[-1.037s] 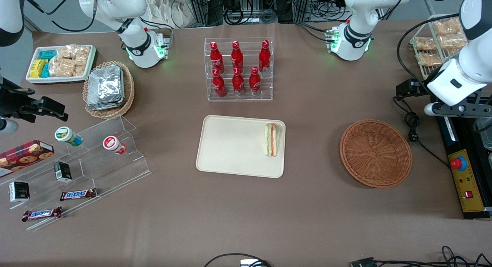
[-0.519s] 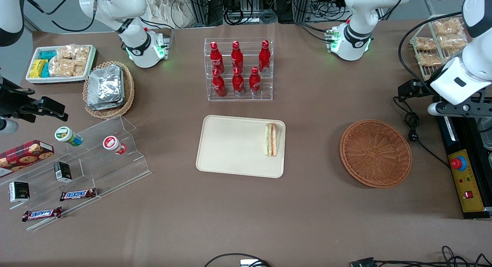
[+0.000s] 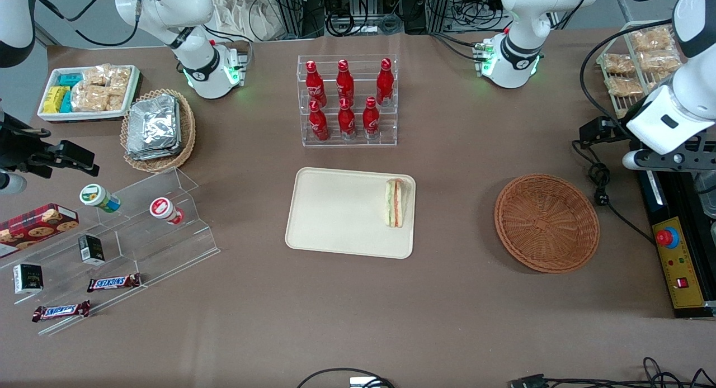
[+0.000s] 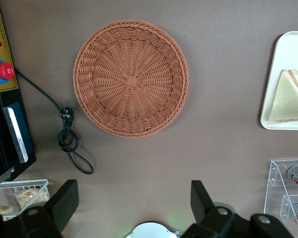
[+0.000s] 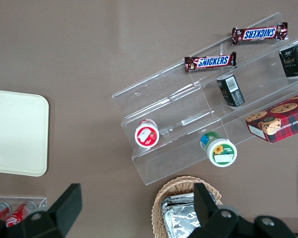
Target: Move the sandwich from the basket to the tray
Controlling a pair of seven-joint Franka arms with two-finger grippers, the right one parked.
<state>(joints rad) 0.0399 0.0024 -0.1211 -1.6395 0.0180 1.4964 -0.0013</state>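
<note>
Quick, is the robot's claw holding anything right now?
End effector: open, holding nothing, up above the table near the basket. The sandwich lies on the tray.

The claw [image 4: 131, 208] is hanging high above the surface [image 3: 458, 153], with its fingers [image 4: 64, 203] standing wide apart and nothing between them. It is at the working arm's end, above the bare strip between the basket [image 3: 547, 223] and the arm's base [image 3: 510, 64]. A wide bare lane is lying between the basket and the tray [image 3: 335, 212], so a claw is having free passage there. The sandwich [image 3: 395, 202] is occupying only the tray's edge nearest the basket; the rest of the tray is lying bare. The bottle rack [image 3: 347, 100] is standing farther from the front camera than the tray. A coiled cable [image 3: 598, 184] is lying just beside the basket.
</note>
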